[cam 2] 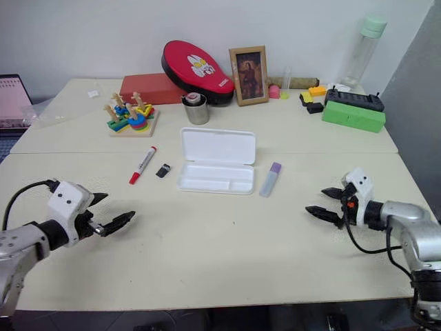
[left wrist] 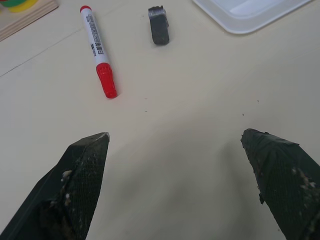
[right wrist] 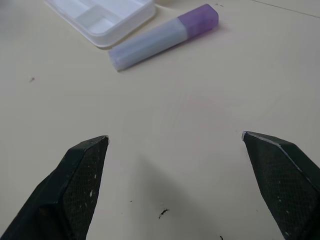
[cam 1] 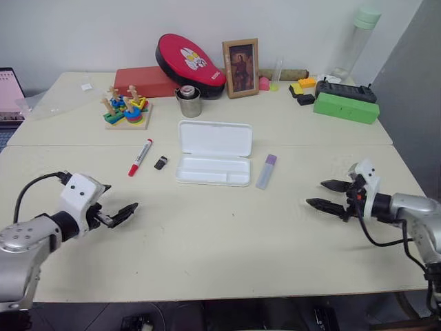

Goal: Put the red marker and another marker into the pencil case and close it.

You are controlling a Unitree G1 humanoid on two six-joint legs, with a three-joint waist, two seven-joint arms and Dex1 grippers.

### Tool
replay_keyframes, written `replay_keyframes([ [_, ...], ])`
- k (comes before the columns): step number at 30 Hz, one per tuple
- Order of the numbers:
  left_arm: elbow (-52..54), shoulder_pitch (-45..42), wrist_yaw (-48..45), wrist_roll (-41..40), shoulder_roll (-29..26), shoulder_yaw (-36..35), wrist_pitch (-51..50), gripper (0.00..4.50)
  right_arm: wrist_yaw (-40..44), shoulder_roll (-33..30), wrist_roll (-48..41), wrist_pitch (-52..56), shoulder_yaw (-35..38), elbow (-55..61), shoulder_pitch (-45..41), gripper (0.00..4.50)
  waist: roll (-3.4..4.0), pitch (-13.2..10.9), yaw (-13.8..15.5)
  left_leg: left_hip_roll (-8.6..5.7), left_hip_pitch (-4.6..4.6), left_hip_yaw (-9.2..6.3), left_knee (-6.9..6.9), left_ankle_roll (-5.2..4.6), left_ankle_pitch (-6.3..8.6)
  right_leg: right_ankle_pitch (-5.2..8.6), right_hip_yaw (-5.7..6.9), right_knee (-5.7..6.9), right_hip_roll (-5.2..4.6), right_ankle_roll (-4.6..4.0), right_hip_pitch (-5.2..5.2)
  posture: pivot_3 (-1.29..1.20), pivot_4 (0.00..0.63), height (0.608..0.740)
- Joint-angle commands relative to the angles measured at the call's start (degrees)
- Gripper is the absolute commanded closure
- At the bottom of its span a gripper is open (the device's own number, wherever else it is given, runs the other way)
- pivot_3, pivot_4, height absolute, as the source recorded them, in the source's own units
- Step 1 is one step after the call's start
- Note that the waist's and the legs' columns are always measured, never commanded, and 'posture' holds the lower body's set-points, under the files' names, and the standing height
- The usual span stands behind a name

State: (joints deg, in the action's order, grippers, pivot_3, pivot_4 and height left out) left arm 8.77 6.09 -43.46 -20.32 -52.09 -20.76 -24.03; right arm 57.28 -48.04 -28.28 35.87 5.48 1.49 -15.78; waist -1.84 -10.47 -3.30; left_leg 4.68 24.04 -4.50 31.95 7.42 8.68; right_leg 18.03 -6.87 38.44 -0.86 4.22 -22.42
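Near half of worktop bare between left gripper and right gripper; both spread wide, nothing between fingers. Open stretch from left gripper toward red marker; small black clip lies apart beside marker, between it and pencil case. Purple-capped marker lies just beside case on right, bare surface from there to right gripper. Case lid stands open. Far edge crowded: metal cup, stacking toy, picture frame, green box.

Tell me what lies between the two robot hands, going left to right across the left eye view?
Left hand → red marker → small black clip → open pencil case → purple-capped marker → right hand.
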Motion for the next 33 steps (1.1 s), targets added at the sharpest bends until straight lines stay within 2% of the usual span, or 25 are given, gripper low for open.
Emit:
replay_keyframes([
  [1, 0.97, 0.37, -1.58, 0.46, -1.74, -2.06, -0.08, 0.0, 2.07, -1.4, -0.58, 0.59, 0.09, 2.06, -1.07, 0.01, 0.0, 0.0, 0.0, 0.0, 0.0, 0.0, -0.01, 0.0, 0.0, 0.01, 0.0, 0.0, 0.0, -0.01, -0.01, 0.0, 0.15, 0.74],
  [16, 3.9, 2.47, -2.57, 1.27, -2.77, -3.36, -3.29, 0.0, 3.51, -0.76, 1.04, -0.39, -1.73, 1.0, -1.96, 0.01, 0.0, -0.01, 0.02, 0.0, 0.64, 0.01, 0.04, 0.0, -0.01, -0.18, 0.02, 0.31, 0.02, 0.34, -0.78, 0.0, 0.15, 0.74],
  [29, 5.28, 2.47, -1.44, 2.64, -1.32, -2.09, -4.11, 0.0, 4.42, -0.87, 0.7, -0.27, -2.8, 1.55, -1.43, 0.01, 0.0, -0.01, 0.02, 0.0, 0.64, 0.01, 0.13, -0.01, -0.01, -0.2, 0.02, 0.46, 0.03, 0.34, -0.78, 0.0, 0.15, 0.74],
  [33, 5.66, 1.53, -1.12, 0.96, -0.02, -3.86, -4.65, 0.0, 4.25, 0.66, 0.11, -0.1, -3.23, 1.75, -4.13, 0.01, 0.0, 0.0, 0.02, 0.0, 0.64, 0.01, 0.17, -0.01, -0.01, -0.22, 0.01, 0.48, 0.03, 0.33, -0.77, 0.0, 0.15, 0.74],
])
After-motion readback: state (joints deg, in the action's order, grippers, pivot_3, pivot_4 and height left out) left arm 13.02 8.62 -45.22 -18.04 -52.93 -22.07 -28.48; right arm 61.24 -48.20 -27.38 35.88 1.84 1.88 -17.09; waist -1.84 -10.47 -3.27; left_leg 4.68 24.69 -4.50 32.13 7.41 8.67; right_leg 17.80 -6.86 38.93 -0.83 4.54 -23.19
